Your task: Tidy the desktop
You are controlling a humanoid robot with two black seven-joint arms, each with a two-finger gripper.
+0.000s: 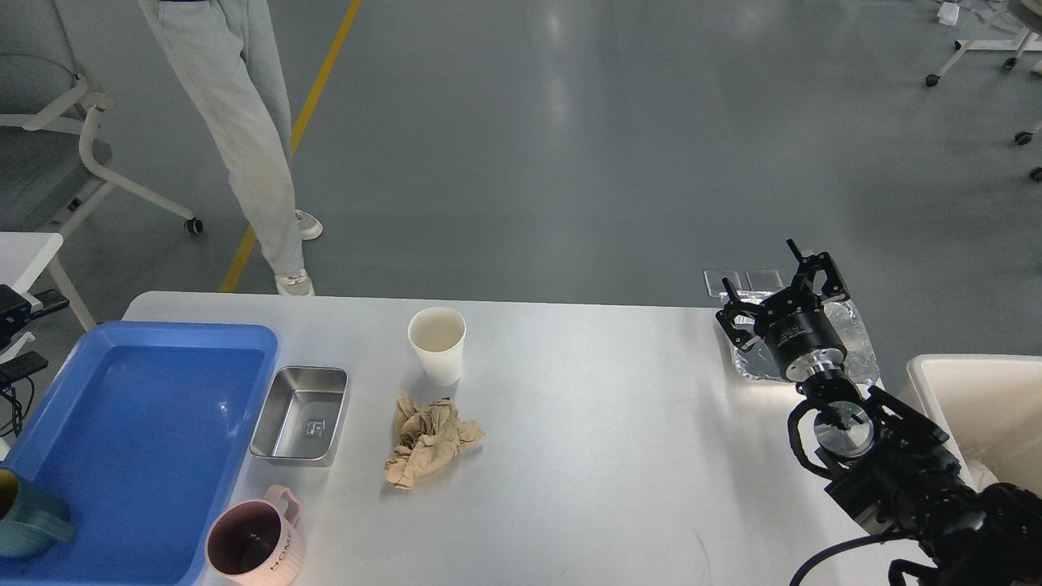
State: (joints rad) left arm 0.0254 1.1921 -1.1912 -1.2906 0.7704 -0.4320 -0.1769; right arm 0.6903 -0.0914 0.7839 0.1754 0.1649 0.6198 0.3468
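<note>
The white-grey desktop (pixel 602 423) carries a white paper cup (pixel 437 344), upright. A crumpled brown paper (pixel 427 439) lies just in front of it. A small steel tray (pixel 301 413) and a pink mug (pixel 252 541) stand beside the blue plastic tray (pixel 138 439). My right gripper (pixel 777 289) is open and empty, over a crinkled foil tray (pixel 855 346) at the far right corner. My left gripper (pixel 32 334) shows only as two black fingers, apart, at the left edge, off the desktop.
A teal mug (pixel 24 517) stands in the blue tray's near left corner. A white bin (pixel 977 407) stands off the desktop's right edge. A person's legs (pixel 260 163) are behind the far left corner. A small white table (pixel 24 252) is at the left.
</note>
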